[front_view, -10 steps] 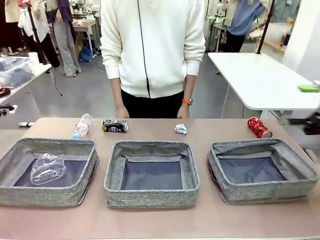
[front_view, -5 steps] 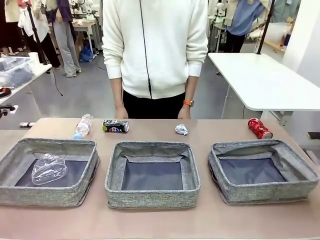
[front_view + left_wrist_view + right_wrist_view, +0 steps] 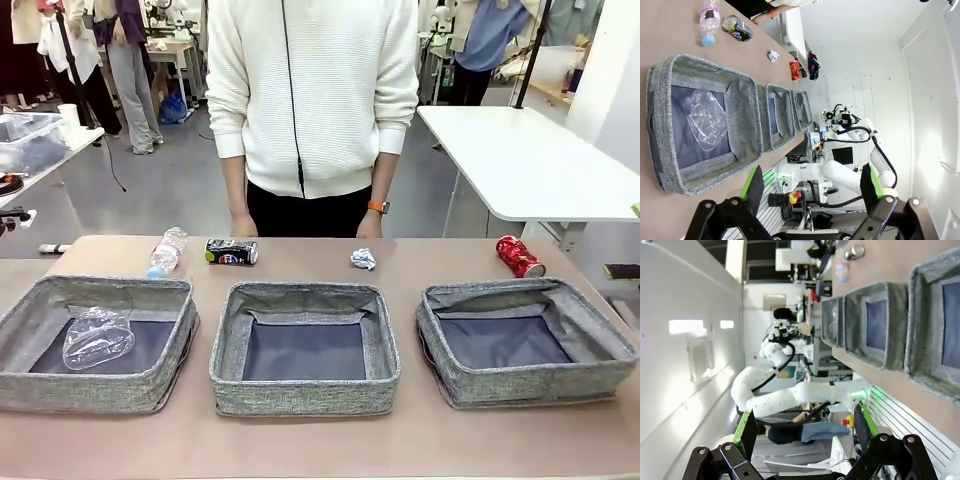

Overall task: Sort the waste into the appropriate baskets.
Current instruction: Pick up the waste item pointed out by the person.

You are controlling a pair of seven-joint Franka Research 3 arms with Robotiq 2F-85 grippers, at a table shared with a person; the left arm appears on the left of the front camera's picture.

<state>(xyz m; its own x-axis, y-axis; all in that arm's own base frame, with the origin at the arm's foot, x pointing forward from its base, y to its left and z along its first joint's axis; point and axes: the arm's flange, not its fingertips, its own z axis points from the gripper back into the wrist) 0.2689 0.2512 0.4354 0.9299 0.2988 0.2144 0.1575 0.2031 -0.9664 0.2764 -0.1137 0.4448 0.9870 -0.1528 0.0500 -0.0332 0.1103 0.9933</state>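
Brown table (image 3: 300, 445) in a busy workshop, with 3 grey baskets in a row along the near edge. The left basket (image 3: 100, 392) has a crushed bottle (image 3: 97, 338) in it; the middle basket (image 3: 300, 397) and right basket (image 3: 530, 385) look bare. The rest lies along the far edge: bottle (image 3: 166, 250), dark can (image 3: 231, 251), paper ball (image 3: 362, 259), and the red can (image 3: 519, 256) by the far right corner. The left gripper (image 3: 812, 190) and right gripper (image 3: 804, 432) are both spread wide, holding nothing, well away from the waste.

My worry: both cans lie on their sides, so a sloppy pinch could roll them, and the red can hasn't much table before the right edge. A person's hand (image 3: 243, 226) also rests right behind the dark can.

The dark can's long axis runs along the far edge, 1 end toward the left edge. The red can lies diagonal, aimed at the right basket's far right corner. The bottle's cap points to the near edge.
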